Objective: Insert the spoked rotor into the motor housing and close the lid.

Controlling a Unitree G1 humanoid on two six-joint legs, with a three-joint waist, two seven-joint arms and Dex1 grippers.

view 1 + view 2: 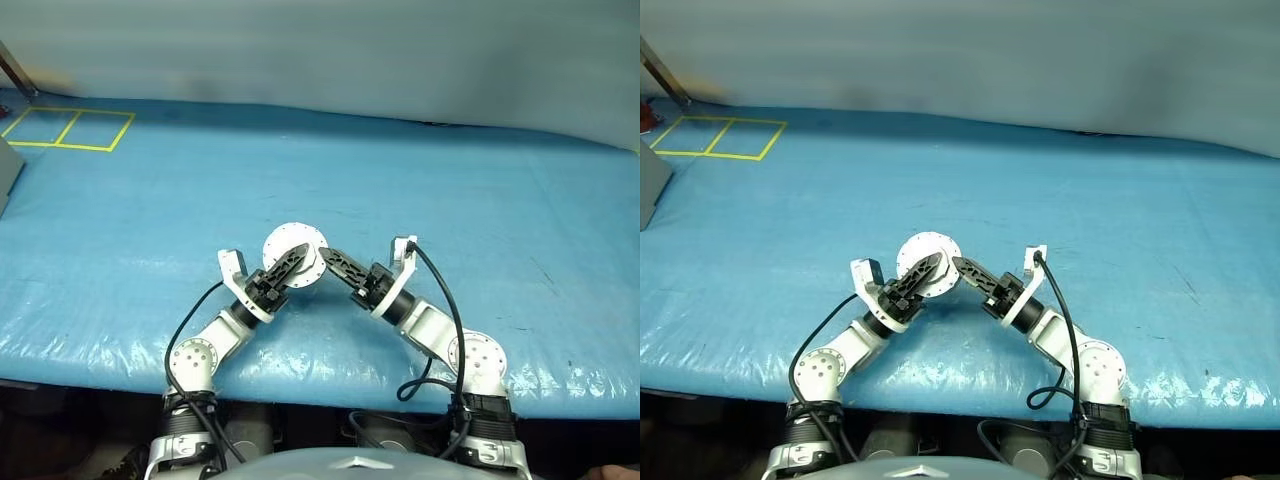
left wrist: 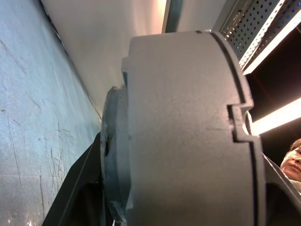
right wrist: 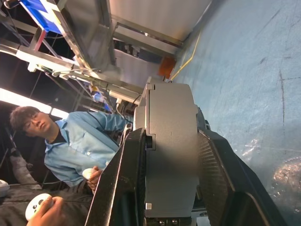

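Note:
Both grippers hold one round grey unit, the motor housing (image 3: 169,150), up off the blue table (image 1: 480,200). Its pale disc face, the lid (image 1: 292,243), is turned up toward the head camera. My left gripper (image 1: 300,255) reaches in from the left, and its black fingers (image 2: 80,188) press against both flat sides of the housing (image 2: 188,132). My right gripper (image 1: 328,258) comes in from the right and is shut on the same body, which sits snug between its ribbed fingers (image 3: 216,165). The spoked rotor is hidden.
Yellow tape squares (image 1: 65,128) mark the table's far left corner, beside a grey box (image 1: 8,172) at the left edge. A person in a blue shirt (image 3: 80,141) sits on my side of the table holding controllers. The table's front edge runs just below my arms.

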